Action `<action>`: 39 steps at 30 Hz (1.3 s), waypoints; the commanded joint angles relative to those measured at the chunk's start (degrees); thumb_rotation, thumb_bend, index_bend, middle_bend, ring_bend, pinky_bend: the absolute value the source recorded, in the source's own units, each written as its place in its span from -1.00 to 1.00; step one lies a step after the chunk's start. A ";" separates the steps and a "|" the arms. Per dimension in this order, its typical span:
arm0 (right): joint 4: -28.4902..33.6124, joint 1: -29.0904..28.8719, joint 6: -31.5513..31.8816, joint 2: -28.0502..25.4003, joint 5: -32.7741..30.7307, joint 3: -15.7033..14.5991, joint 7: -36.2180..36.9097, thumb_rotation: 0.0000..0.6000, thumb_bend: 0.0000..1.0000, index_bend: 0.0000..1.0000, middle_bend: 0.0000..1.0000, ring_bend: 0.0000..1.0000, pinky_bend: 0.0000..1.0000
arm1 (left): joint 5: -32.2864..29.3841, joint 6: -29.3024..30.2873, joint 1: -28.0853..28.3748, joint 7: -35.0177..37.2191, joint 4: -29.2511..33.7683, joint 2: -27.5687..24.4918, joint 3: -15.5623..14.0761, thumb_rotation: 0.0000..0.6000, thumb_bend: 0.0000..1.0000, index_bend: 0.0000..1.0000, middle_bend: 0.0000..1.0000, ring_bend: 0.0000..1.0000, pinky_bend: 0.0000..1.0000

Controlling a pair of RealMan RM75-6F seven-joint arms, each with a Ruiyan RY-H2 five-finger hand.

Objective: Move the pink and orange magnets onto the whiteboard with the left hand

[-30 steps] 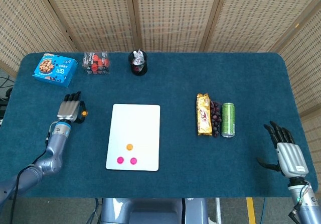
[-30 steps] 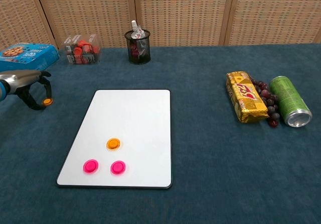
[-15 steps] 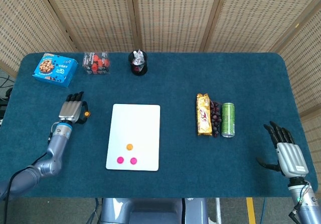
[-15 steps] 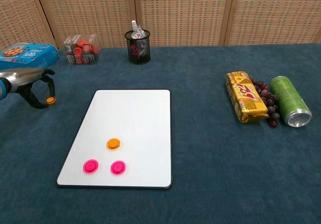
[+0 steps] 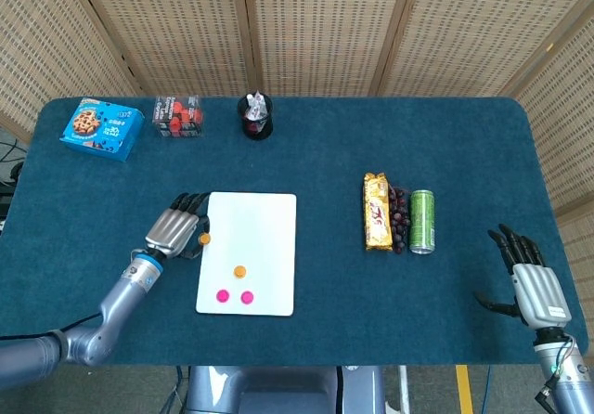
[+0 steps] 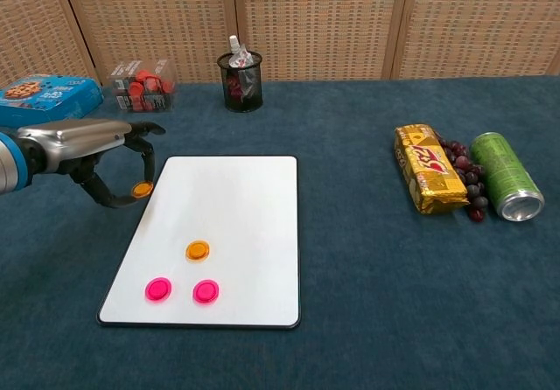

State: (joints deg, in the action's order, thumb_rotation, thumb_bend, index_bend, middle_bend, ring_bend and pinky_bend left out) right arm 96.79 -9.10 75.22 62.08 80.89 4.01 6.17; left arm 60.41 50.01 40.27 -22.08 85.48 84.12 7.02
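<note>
A white whiteboard (image 5: 260, 221) (image 6: 236, 198) lies flat on the blue table. On it sit one orange magnet (image 5: 239, 271) (image 6: 198, 250) and two pink magnets (image 5: 223, 295) (image 5: 248, 296) (image 6: 157, 289) (image 6: 205, 291). My left hand (image 5: 174, 231) (image 6: 87, 145) hovers at the board's left edge and pinches a second orange magnet (image 5: 204, 239) (image 6: 142, 189) just over that edge. My right hand (image 5: 529, 275) rests at the table's near right, fingers spread, holding nothing; only the head view shows it.
Along the back stand a blue cookie box (image 5: 101, 128) (image 6: 48, 95), a clear box of red pieces (image 5: 177, 116) (image 6: 141, 86) and a black mesh cup (image 5: 255, 117) (image 6: 241, 84). To the right lie a gold snack bar (image 5: 376, 212) (image 6: 429, 180), dark grapes (image 6: 464, 176) and a green can (image 5: 422, 221) (image 6: 506, 187).
My left hand has carried the orange magnet rightward and nearer, from the table's left side to the whiteboard's left edge. The right hand has not moved.
</note>
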 commanded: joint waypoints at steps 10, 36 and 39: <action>-0.12 -0.01 -0.04 -0.14 0.31 -0.14 0.35 1.00 -0.48 -1.00 -1.00 -1.00 -1.00 | 0.08 1.66 -0.95 -4.31 3.63 -0.06 -4.26 1.00 -0.29 0.07 -1.00 -1.00 -1.00; -0.23 -0.06 -0.13 -0.27 0.54 -0.27 0.67 1.00 -0.49 -1.00 -1.00 -1.00 -1.00 | -2.00 1.59 0.27 -7.56 3.15 3.23 -5.49 1.00 -0.30 0.07 -1.00 -1.00 -1.00; -0.19 -0.05 -0.10 -0.26 0.56 -0.29 0.62 1.00 -0.49 -1.00 -1.00 -1.00 -1.00 | -2.69 1.70 0.41 -8.09 3.40 3.32 -5.51 1.00 -0.30 0.07 -1.00 -1.00 -1.00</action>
State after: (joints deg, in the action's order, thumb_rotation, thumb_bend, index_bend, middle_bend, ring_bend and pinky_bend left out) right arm 96.60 -9.16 75.12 61.81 81.45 3.72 6.80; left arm 57.87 51.64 40.62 -30.02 88.81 87.39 1.54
